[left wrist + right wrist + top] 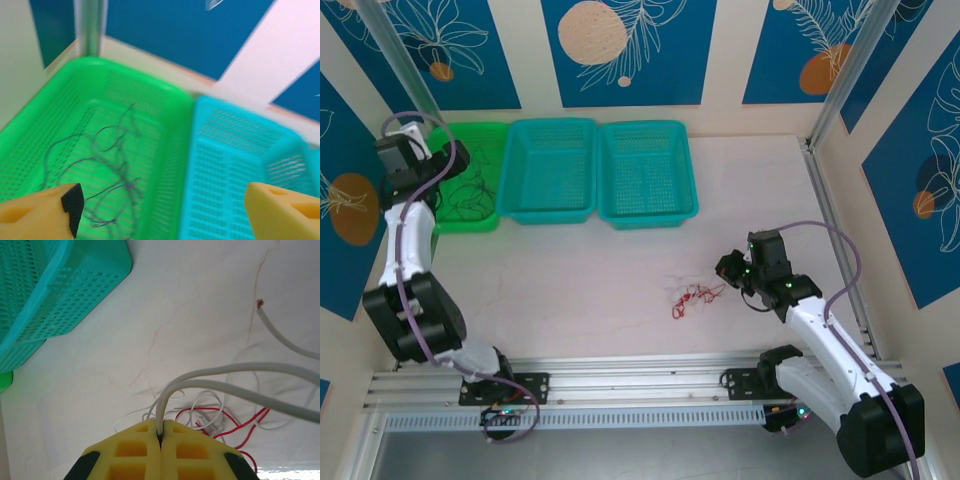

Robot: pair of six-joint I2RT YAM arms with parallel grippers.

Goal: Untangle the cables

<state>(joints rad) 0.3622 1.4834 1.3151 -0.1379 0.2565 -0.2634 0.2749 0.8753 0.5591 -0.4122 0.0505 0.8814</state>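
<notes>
The black cable lies as a loose squiggle on the floor of the green basket. My left gripper hangs open above it, high over the green basket, with nothing between its fingers. From above, the left gripper is over the green basket, where the black cable rests. My right gripper is shut on a doubled loop of the white cable, lifted off the table. The red cable lies tangled with thin white strands just below it. On the table, the red cable sits left of the right gripper.
Three baskets line the back of the table: green, a cyan one in the middle and a teal one on the right. The teal basket stands to the upper left of the right gripper. An aluminium rail runs along the near edge.
</notes>
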